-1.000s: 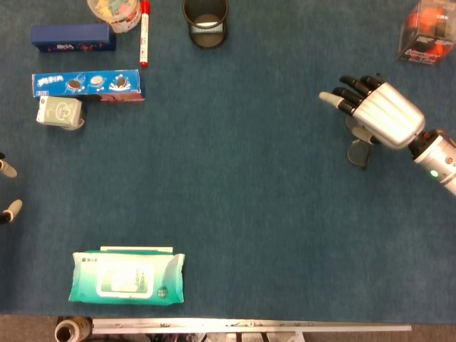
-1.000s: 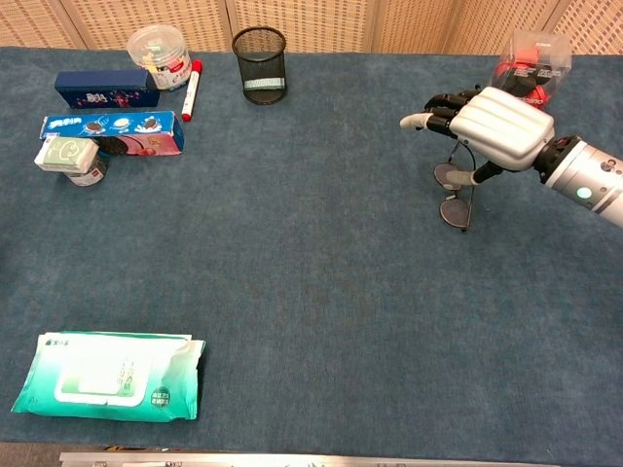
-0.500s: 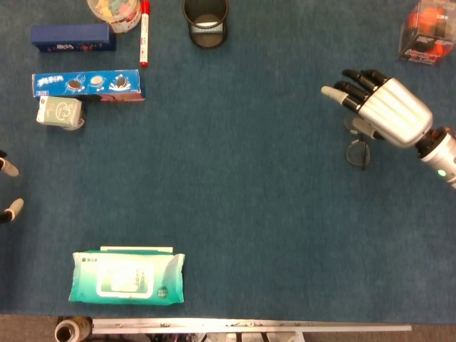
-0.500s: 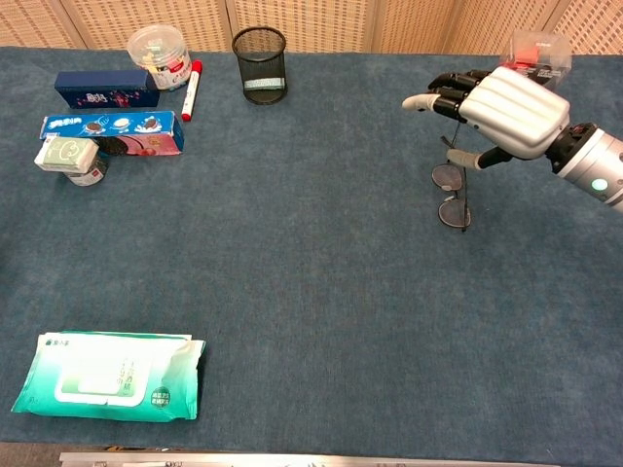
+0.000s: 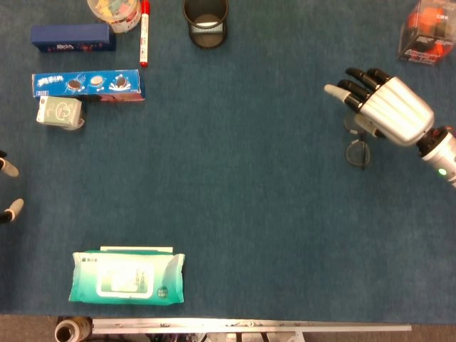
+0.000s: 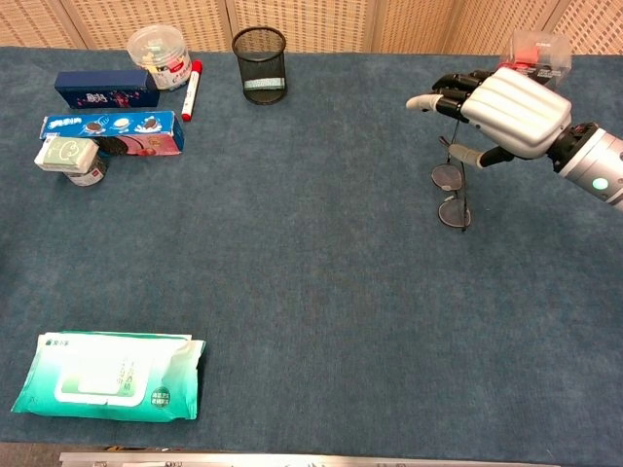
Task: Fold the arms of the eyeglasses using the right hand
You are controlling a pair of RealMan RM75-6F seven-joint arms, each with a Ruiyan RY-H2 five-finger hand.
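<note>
Eyeglasses (image 6: 453, 195): lying on the blue table (image 6: 311, 272) at far right, long axis running near-to-far, lenses stacked along it. Arms partly hiding under the right hand (image 6: 506, 109). That hand is hovering above, fingers spread, holding nothing. Left hand (image 5: 7, 189) is barely showing at the edge; state unreadable.

Head view: straight down, high. Chest view: forward, oblique, lower. Both share table (image 5: 235, 178).
</note>
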